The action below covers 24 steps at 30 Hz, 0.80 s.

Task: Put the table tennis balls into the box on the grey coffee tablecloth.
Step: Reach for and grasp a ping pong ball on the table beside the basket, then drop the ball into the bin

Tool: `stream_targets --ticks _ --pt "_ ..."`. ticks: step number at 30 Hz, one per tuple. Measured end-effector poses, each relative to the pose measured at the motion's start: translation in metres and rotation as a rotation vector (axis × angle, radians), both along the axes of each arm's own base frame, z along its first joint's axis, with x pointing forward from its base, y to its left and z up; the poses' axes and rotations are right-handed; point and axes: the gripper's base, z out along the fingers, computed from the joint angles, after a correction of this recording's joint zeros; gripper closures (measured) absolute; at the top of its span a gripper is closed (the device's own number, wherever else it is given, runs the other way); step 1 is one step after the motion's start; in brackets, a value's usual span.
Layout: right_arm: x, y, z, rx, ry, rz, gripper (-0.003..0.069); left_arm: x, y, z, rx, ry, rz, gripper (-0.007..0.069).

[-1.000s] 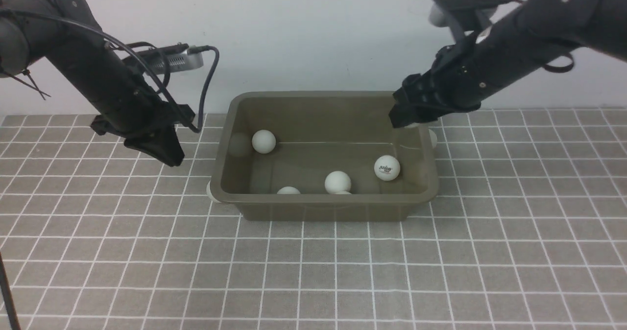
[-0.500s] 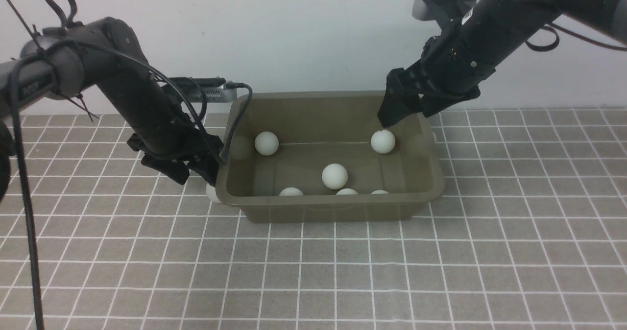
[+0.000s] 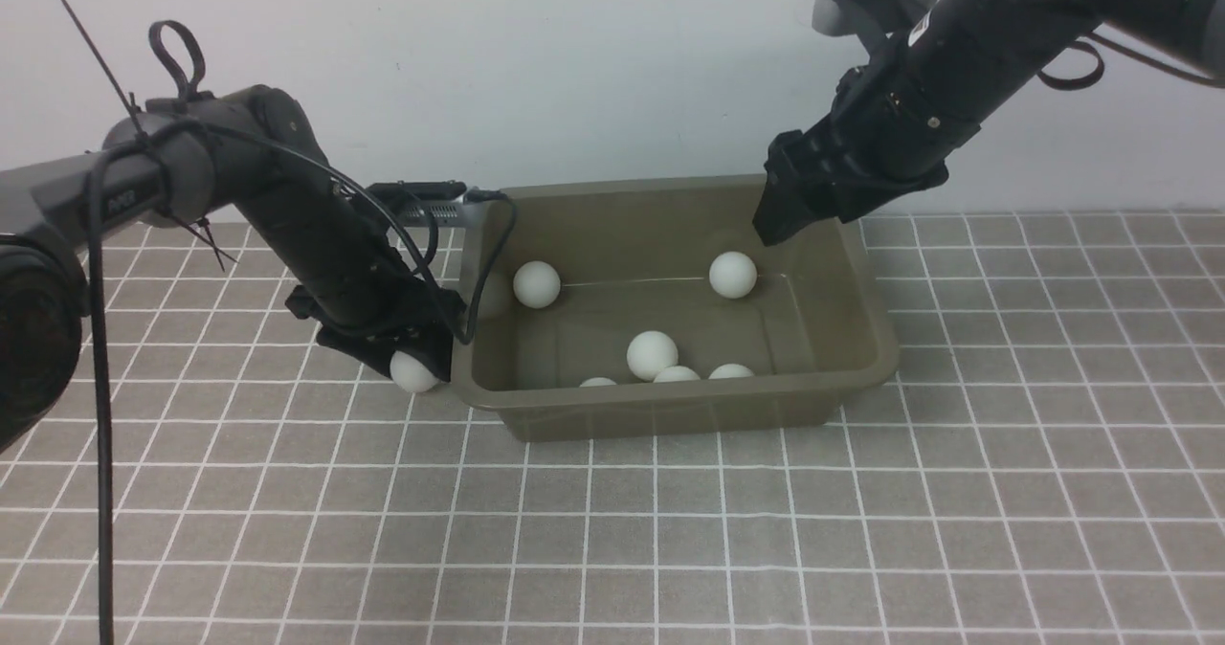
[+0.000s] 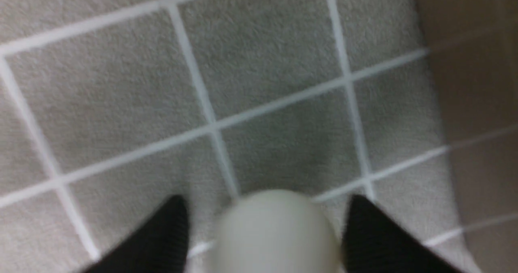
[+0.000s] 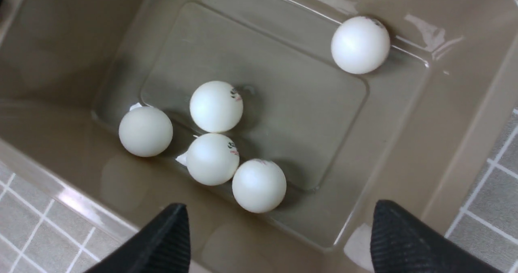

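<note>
The olive-brown box (image 3: 866,272) stands on the grey coffee tablecloth (image 3: 670,530). Several white table tennis balls lie in it, among them one (image 3: 536,284) at the far left, one (image 3: 733,275) at the far right and one (image 5: 216,106) mid-floor. Another ball (image 3: 413,372) sits on the cloth outside the box's front left corner. My left gripper (image 3: 417,360) is down around this ball (image 4: 279,228), jaws open, with a gap showing on one side. Above the box's far right corner, my right gripper (image 3: 777,224) hangs open and empty (image 5: 279,224).
A white wall runs behind the table. The left arm's cable (image 3: 493,243) loops over the box's far left rim. Cloth stretches in front of the box and to both sides.
My left arm swung right and down to the ball beside the box and opened around it. The right gripper dropped a ball into the box. The box slid a little right.
</note>
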Motion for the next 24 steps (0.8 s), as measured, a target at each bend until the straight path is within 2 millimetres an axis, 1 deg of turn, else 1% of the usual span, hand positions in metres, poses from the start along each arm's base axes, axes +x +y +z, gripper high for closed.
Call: stream_targets --ticks 1,2,3,4,5,6,7,8,9,10,11,12,14,15,16,17,18,19,20,21,22,24 --pt "0.0 0.0 0.0 -0.003 -0.001 -0.001 0.0123 0.0 0.0 0.0 0.001 0.002 0.0 0.029" --pt "0.001 -0.003 0.0 -0.013 -0.001 -0.016 0.013 -0.001 0.001 0.005 0.017 0.032 -0.002 0.0276" --pt "0.002 -0.006 -0.001 -0.02 0.0 -0.029 0.0135 0.001 0.003 0.013 0.035 0.037 0.011 0.0272" --pt "0.002 -0.007 -0.001 -0.021 0.0 -0.031 0.0137 0.002 0.003 0.016 0.039 0.035 0.013 0.0272" --pt "0.005 -0.017 -0.001 -0.033 0.007 -0.061 0.0155 0.005 0.006 0.031 0.06 0.014 0.037 0.0272" --pt "0.007 -0.027 -0.002 -0.044 0.012 -0.084 0.0172 0.008 0.007 0.053 0.061 -0.03 0.06 0.0272" --pt "0.008 -0.028 -0.002 -0.045 0.013 -0.088 0.0175 0.008 0.008 0.056 0.06 -0.038 0.064 0.0272" --pt "0.011 -0.043 -0.002 -0.054 0.022 -0.126 0.0198 0.011 0.006 0.083 0.041 -0.109 0.076 0.0272" --pt "0.013 -0.052 -0.002 -0.054 0.025 -0.15 0.0213 0.012 0.003 0.098 0.021 -0.149 0.077 0.0272" --pt "0.015 -0.066 -0.002 -0.052 0.029 -0.188 0.0237 0.012 -0.005 0.119 -0.027 -0.204 0.073 0.0272" --pt "0.016 -0.069 -0.002 -0.051 0.028 -0.195 0.0242 0.012 -0.006 0.122 -0.035 -0.212 0.071 0.0272" --pt "0.018 -0.084 -0.001 -0.043 0.033 -0.237 0.0274 0.01 -0.021 0.142 -0.09 -0.265 0.045 0.0272" --pt "0.019 -0.101 0.0 -0.032 0.04 -0.282 0.031 0.009 -0.04 0.151 -0.139 -0.3 0.007 0.0272" --pt "0.019 -0.108 0.001 -0.022 0.045 -0.3 0.0335 0.007 -0.056 0.15 -0.15 -0.306 -0.027 0.0272" --pt "0.019 -0.113 0.002 -0.018 0.046 -0.311 0.0354 0.007 -0.07 0.143 -0.151 -0.304 -0.055 0.0272" --pt "0.019 -0.114 0.002 -0.018 0.048 -0.312 0.0362 0.007 -0.078 0.137 -0.15 -0.296 -0.071 0.0272" --pt "0.019 -0.115 0.002 -0.019 0.048 -0.313 0.0365 0.007 -0.08 0.135 -0.148 -0.293 -0.074 0.0272" --pt "0.018 -0.115 0.002 -0.02 0.048 -0.306 0.0383 0.008 -0.093 0.118 -0.133 -0.261 -0.1 0.0272" --pt "0.018 -0.115 0.002 -0.021 0.048 -0.302 0.039 0.009 -0.099 0.109 -0.122 -0.242 -0.115 0.0272" --pt "0.018 -0.115 0.002 -0.018 0.051 -0.297 0.0399 0.01 -0.104 0.094 -0.1 -0.212 -0.128 0.0272" --pt "0.018 -0.115 0.002 -0.019 0.053 -0.296 0.0401 0.01 -0.106 0.092 -0.095 -0.207 -0.133 0.0272" --pt "0.018 -0.115 0.002 -0.018 0.055 -0.293 0.0408 0.011 -0.109 0.071 -0.039 -0.154 -0.141 0.0267"
